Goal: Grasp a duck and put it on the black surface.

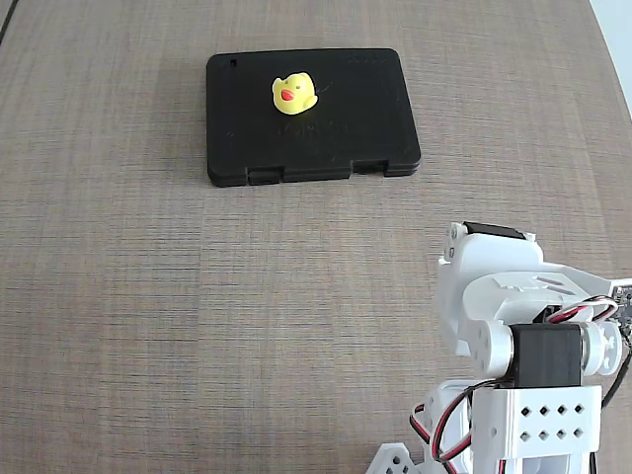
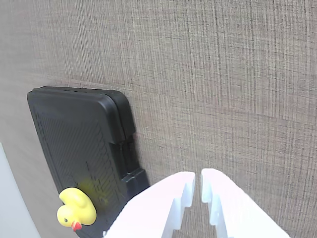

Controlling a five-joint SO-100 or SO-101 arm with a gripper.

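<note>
The tiny yellow duck [image 1: 294, 94] with an orange-red beak sits upright on the flat black case [image 1: 346, 118] at the far middle of the table. In the wrist view the duck [image 2: 77, 214] stands on the case [image 2: 74, 139] at the lower left. My gripper [image 2: 197, 174] enters the wrist view from the bottom; its white fingers [image 2: 168, 208] stand almost together with only a thin slit between them and hold nothing. It is well away from the case, over bare table. In the fixed view the folded arm [image 1: 513, 346] is at the lower right and its fingertips are hidden.
The wood-grain table [image 1: 148, 296] spreads around the case. A pale strip [image 1: 617, 30] runs along the table's far right edge, and a pale edge [image 2: 12, 198] shows at the wrist view's lower left.
</note>
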